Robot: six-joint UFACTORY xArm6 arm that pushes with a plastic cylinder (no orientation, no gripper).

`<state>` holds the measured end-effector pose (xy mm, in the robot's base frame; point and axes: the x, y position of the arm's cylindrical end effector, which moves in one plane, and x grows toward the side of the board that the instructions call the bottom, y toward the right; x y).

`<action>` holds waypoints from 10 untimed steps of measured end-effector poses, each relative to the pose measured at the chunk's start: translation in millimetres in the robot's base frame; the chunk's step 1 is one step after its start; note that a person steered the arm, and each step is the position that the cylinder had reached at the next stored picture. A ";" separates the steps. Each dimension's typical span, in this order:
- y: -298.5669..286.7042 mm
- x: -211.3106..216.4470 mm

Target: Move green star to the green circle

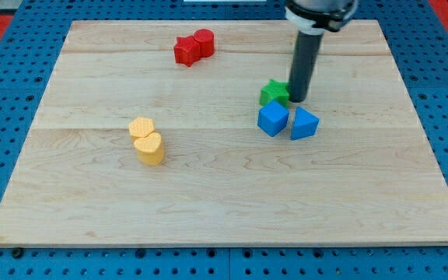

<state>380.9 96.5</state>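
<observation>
A green block [273, 92], partly hidden by the rod so its shape is hard to tell, sits right of the board's centre toward the view's top. My tip [298, 99] stands right against its right side. Just below them lie a blue cube [272, 119] and a blue triangular block [303, 124], side by side. I see only one green block; a second green one may be hidden behind the rod.
A red star [185, 51] and a red cylinder [204, 41] touch near the view's top. A yellow hexagon [141, 127] and a yellow heart-like block [150, 148] touch at the left of centre. The wooden board [224, 210] ends in a blue pegboard.
</observation>
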 end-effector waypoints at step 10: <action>-40.1 -30.6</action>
<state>350.3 56.4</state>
